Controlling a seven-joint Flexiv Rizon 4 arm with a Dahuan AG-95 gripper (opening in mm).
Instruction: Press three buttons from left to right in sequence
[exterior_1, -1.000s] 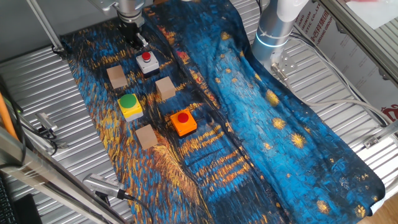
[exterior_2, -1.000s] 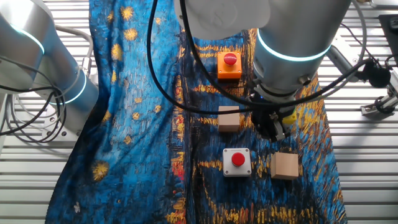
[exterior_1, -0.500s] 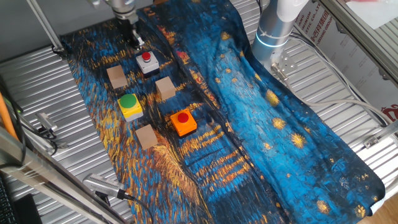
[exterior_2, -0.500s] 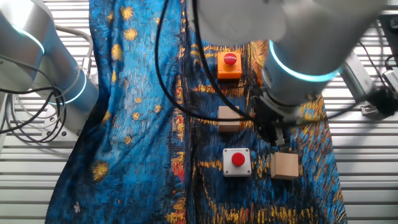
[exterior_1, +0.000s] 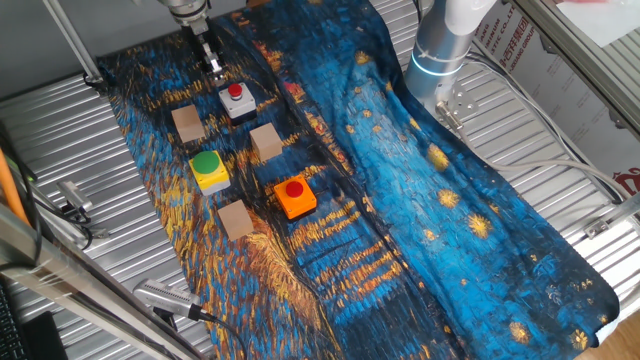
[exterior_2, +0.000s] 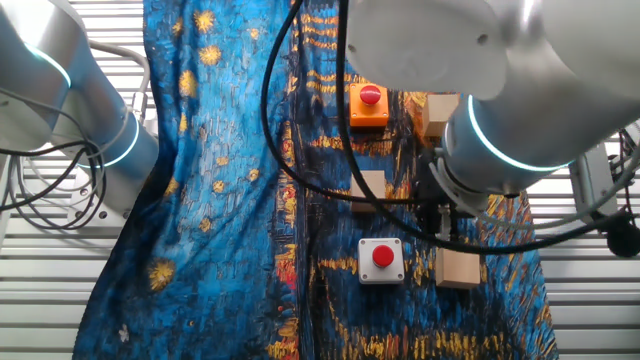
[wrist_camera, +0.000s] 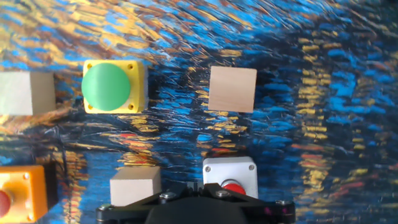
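Note:
The white-base button with a red cap (exterior_1: 236, 98) sits at the back of the cloth. The yellow-base button with a green cap (exterior_1: 208, 170) is in front of it, and the orange-base button with a red cap (exterior_1: 294, 197) is nearer and to the right. My gripper (exterior_1: 210, 62) hangs above the cloth just behind and left of the white button, touching nothing. In the other fixed view the gripper (exterior_2: 445, 225) is right of the white button (exterior_2: 381, 259), and the arm hides the yellow button. The hand view shows the green cap (wrist_camera: 107, 84), the white button (wrist_camera: 229, 177) and the orange button (wrist_camera: 18, 193). One fixed view shows the fingertips clearly.
Three plain tan wooden cubes (exterior_1: 187, 123) (exterior_1: 265, 141) (exterior_1: 235, 218) stand among the buttons. A blue and gold patterned cloth (exterior_1: 420, 200) covers the ribbed metal table. A second arm's base (exterior_1: 440, 50) stands at the back right. Cables and metal rods lie at the front left.
The gripper has turned in place. The buttons and cubes have not moved.

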